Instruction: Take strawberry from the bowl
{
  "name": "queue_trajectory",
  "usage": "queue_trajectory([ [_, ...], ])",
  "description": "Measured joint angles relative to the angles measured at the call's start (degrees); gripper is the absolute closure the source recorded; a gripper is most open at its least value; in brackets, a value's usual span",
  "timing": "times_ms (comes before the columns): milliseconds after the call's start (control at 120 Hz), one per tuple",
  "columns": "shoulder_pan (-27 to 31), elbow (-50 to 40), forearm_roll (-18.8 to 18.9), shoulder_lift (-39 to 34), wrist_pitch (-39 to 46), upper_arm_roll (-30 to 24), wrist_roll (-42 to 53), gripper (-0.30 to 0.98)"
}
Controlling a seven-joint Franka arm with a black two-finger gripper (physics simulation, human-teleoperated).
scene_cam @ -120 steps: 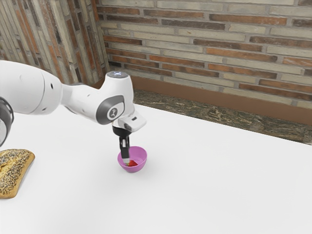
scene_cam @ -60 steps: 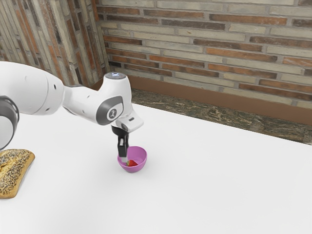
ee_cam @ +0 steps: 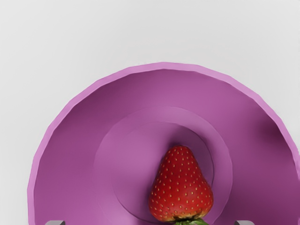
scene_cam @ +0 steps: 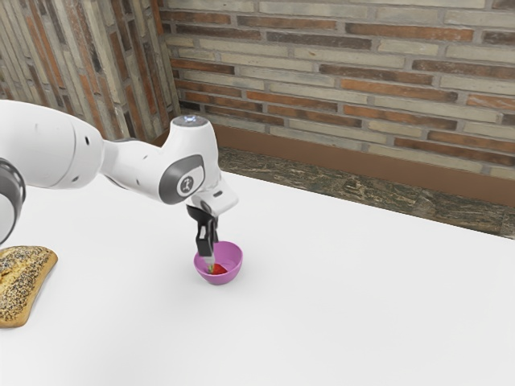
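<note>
The strawberry (ee_cam: 180, 190) lies on its side on the floor of the pink bowl (ee_cam: 164, 66), its green leaves under the hand. The fingers (scene_cam: 204, 244) reach down into the bowl and stand wide, a tip to either side of the leafy end. The bread (scene_cam: 22, 281) sits on the white counter (scene_cam: 362, 305), at the exterior view's left.

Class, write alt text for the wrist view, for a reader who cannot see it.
A red strawberry with green leaves lies on its side inside a round pink-purple bowl, seen from above. The bowl stands on a white table.
</note>
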Motion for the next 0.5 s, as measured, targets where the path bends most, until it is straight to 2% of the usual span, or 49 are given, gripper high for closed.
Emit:
queue_trajectory([
  [158,-0.13,-1.39,-1.14,-0.24,-0.01,0.0,0.6,0.24],
  [500,-0.17,-1.62,-1.17,0.99,-0.09,-0.01,2.44,0.25],
])
